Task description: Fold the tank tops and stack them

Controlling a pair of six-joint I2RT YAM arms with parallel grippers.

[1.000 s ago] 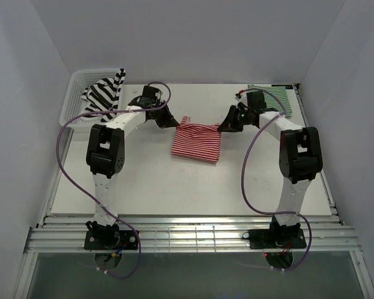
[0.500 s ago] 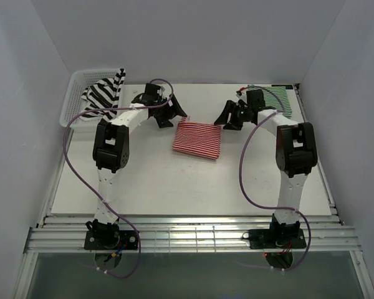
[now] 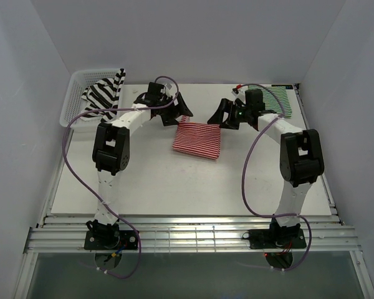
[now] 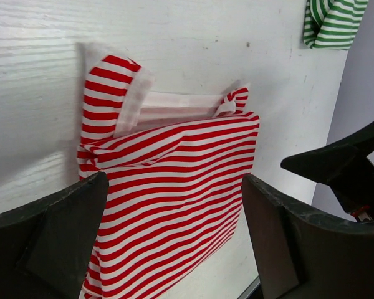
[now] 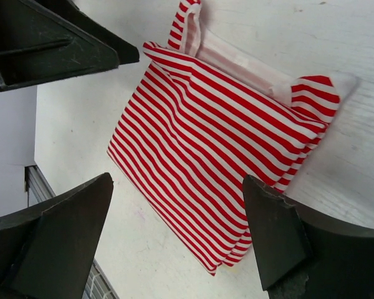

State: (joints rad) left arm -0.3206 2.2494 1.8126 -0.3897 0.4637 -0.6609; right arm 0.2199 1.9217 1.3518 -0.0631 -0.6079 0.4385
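Left gripper (image 3: 176, 116), right gripper (image 3: 223, 119): both released, empty | red-and-white tank top (image 3: 196, 141): folded on bench (image 3: 143, 180), just beneath both | risk: protruding strap corners (image 4: 234, 99) may snag a jaw, undoing fold.

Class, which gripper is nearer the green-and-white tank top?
Right. The right gripper sits between the green-and-white tank top and the red-and-white tank top; the left gripper lies past the latter.

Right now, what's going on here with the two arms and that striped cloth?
The red-and-white tank top lies folded in the middle of the table. The left gripper and right gripper stand open at its far corners, holding nothing. The green-and-white tank top lies at the far right corner. The black-and-white tank top is bunched in the white basket, far left.
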